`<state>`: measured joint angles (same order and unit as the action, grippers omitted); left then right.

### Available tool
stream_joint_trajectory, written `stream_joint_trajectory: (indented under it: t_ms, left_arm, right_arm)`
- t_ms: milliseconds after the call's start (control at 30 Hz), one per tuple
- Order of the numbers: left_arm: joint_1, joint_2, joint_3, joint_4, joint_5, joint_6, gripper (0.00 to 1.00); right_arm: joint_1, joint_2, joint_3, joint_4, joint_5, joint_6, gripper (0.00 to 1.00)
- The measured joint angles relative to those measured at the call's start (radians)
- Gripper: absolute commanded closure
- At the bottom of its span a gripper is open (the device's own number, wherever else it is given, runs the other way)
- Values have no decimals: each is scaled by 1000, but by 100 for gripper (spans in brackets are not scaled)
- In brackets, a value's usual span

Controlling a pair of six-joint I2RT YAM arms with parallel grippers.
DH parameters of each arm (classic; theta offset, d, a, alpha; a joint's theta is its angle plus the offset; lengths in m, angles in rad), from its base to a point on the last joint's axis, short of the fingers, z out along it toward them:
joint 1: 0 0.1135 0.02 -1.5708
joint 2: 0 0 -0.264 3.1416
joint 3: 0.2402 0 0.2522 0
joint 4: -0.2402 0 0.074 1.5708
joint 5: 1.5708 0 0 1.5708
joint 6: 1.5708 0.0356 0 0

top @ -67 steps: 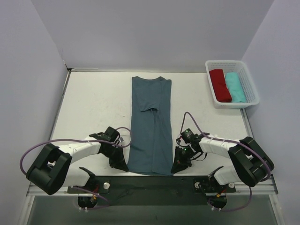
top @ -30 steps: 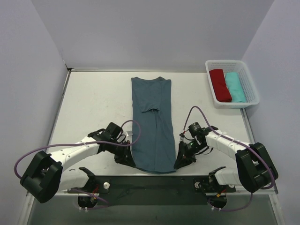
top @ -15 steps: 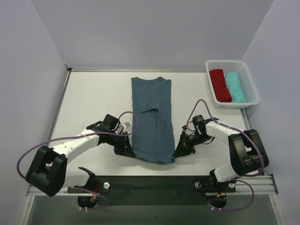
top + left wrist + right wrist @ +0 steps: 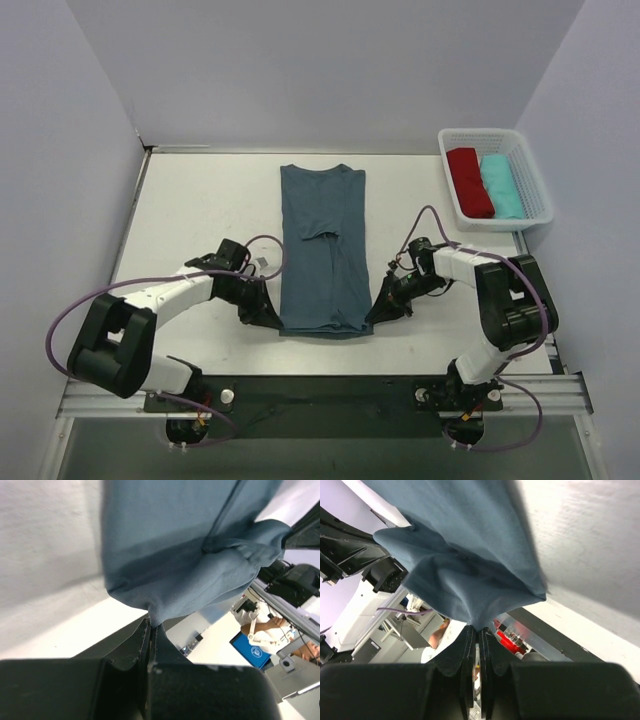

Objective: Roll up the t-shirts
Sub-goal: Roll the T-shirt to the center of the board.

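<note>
Slate-blue cloth is clamped on both sides. My left gripper (image 4: pixel 272 318) is pinched flat on the near left corner of the slate-blue t-shirt (image 4: pixel 322 250), and my right gripper (image 4: pixel 378 312) is pinched the same way on the near right corner. In each wrist view the fabric bunches to a point right at my closed fingertips.

Big change from two seconds back: both grippers have travelled away from my bases and the hem has come with them. The near end now doubles over itself between the two grippers, and the shirt reads shorter on the table (image 4: pixel 200 210).

Ahead of the grippers the rest lies flat in a long strip, with the collar end at the far side, unmoved. Well beyond my right gripper and off to its right, the basket (image 4: pixel 495 133) holds the red tee (image 4: pixel 468 180) and the turquoise tee (image 4: pixel 502 186), same as before.
</note>
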<state>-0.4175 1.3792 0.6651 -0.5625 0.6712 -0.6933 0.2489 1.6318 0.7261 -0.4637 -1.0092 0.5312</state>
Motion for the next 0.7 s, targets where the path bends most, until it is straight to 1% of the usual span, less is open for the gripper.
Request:
stream_joint_trajectory:
  t_ms: [33, 67, 133, 167, 200, 233, 267, 300, 333, 367, 400, 433, 467, 533, 567, 633, 700]
  left_arm:
    - [5, 8, 0, 2, -5, -1, 100]
    - [10, 16, 0, 3, -10, -2, 100]
    - [17, 26, 0, 4, -19, -3, 80]
    - [23, 29, 0, 5, -24, -4, 72]
    - [27, 30, 2, 4, -27, -4, 67]
    - [34, 31, 5, 3, -32, -2, 55]
    - [45, 30, 13, -3, -39, 1, 51]
    - [58, 30, 27, -13, -47, 7, 26]
    - [73, 28, 43, -22, -56, 16, 23]
    - [89, 24, 63, -30, -64, 30, 21]
    - [105, 18, 88, -40, -69, 38, 24]
    - [118, 9, 111, -42, -71, 50, 32]
    - [129, -4, 134, -41, -72, 62, 36]
    - [136, -36, 166, -31, -66, 97, 41]
    - [135, -58, 173, -22, -60, 120, 46]
    - [126, -107, 174, -12, -51, 182, 47]
    - [106, -150, 174, -6, -47, 252, 44]
  right_arm:
    - [-2, 6, 0, 0, 4, 2, 100]
    - [-5, 10, 1, 0, 6, 3, 92]
    - [-9, 14, 4, 0, 10, 3, 79]
    - [-12, 16, 7, 0, 15, 3, 71]
    - [-15, 16, 10, -1, 19, 8, 67]
    - [-19, 15, 18, -3, 23, 7, 59]
    - [-27, 14, 31, -4, 29, 0, 58]
    - [-35, 11, 43, -6, 34, -4, 58]
    - [-49, 5, 65, -10, 40, -17, 58]
    - [-58, -5, 79, -11, 45, -29, 59]
    - [-69, -22, 100, -17, 51, -50, 59]
    - [-75, -38, 113, -21, 54, -64, 59]
    - [-82, -59, 124, -27, 57, -85, 59]
    - [-90, -111, 141, -55, 65, -146, 61]
    - [-90, -128, 147, -68, 68, -172, 61]
    - [-84, -166, 167, -95, 82, -266, 61]
    - [-63, -206, 190, -112, 109, -389, 60]
